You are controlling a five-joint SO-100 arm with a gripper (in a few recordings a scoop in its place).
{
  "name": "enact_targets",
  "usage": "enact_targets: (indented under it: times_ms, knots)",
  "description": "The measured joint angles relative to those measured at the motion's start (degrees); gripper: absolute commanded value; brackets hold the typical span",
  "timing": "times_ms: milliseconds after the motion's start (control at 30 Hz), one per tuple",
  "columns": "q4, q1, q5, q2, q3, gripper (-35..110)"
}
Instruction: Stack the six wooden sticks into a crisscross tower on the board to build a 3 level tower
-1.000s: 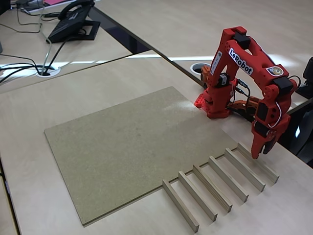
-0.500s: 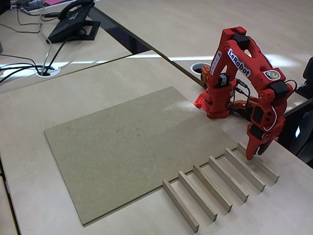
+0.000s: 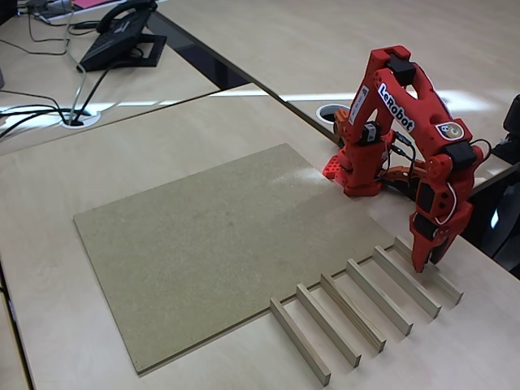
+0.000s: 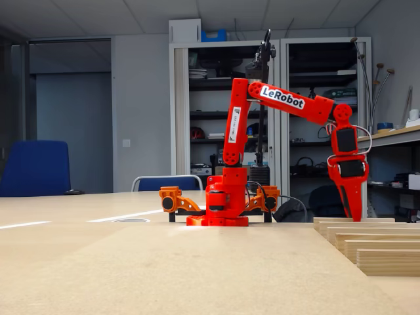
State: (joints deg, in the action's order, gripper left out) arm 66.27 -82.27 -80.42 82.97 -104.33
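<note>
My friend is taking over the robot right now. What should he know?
Gripper: pointing down, tips right at the far-right stick of the row; the jaws are nearly shut, and nothing is lifted.
Sticks: all six wooden sticks lie side by side on the table, along the board's right edge in a fixed view.
Board: bare.
Done: nothing stacked.
Left: the whole three-level crisscross tower, starting with this first stick.

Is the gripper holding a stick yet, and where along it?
Nothing is held. The gripper is down at the middle of the rightmost stick, which lies flat on the table with the rest of the row. Whether the fingers touch it cannot be told.
</note>
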Motion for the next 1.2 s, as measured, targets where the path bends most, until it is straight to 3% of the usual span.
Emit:
enact_targets:
  times_ms: [433, 833, 967, 1200]
  knots:
    - [-5.1, 0.7, 0.7, -1.49, -0.53, 0]
    - [17.84, 1.85, -0.7, 6.68, 14.06, 0]
    - [19.25, 7.65, 7.38, 12.13, 15.73, 0]
    - [13.97, 28.39, 34.98, 16.79, 14.15, 0]
